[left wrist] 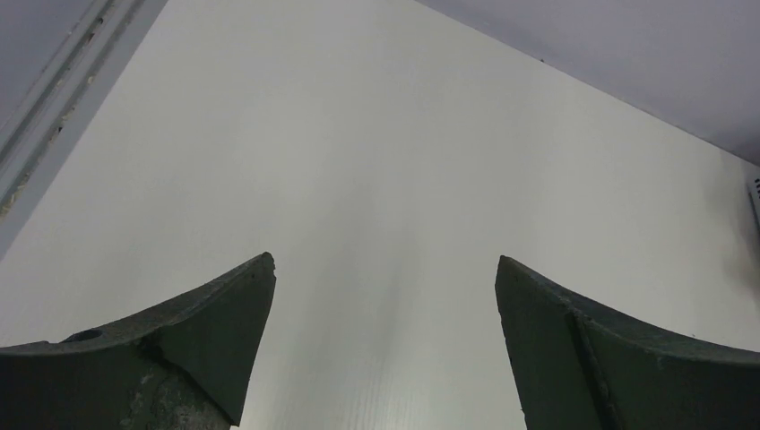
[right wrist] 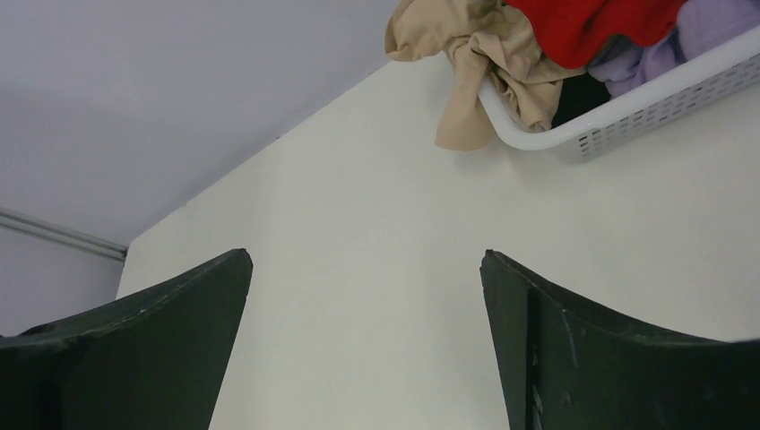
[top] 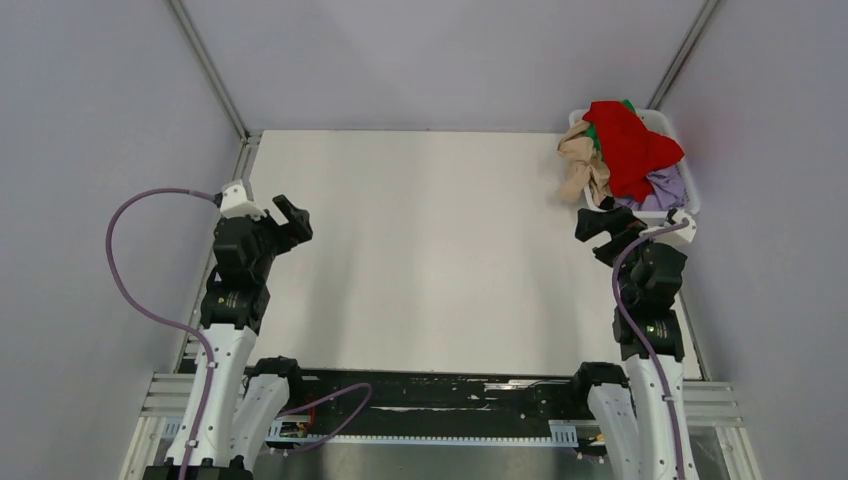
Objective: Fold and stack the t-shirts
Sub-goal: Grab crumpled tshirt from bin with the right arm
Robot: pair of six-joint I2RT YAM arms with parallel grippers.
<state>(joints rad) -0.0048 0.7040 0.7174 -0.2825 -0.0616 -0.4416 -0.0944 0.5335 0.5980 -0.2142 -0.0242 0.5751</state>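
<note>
The t-shirts lie crumpled in a white plastic basket [top: 689, 190] at the table's far right corner. A red t-shirt [top: 628, 146] is on top, a beige one [top: 580, 165] hangs over the basket's left rim, a lavender one [top: 662, 186] sits at the front, and a sliver of green [top: 628, 104] shows at the back. In the right wrist view the beige shirt [right wrist: 470, 54], red shirt [right wrist: 591, 22] and lavender shirt [right wrist: 663, 45] fill the basket [right wrist: 627, 112]. My right gripper [top: 600, 218] [right wrist: 367, 255] hovers open just in front of the basket. My left gripper [top: 290, 215] [left wrist: 385, 260] stands open over the table's left side, holding nothing.
The white table [top: 430, 250] stretches between the two arms. Grey walls enclose it on the left, right and back, with a metal rail [left wrist: 54, 98] along the left edge. Purple cables [top: 130, 270] loop beside each arm.
</note>
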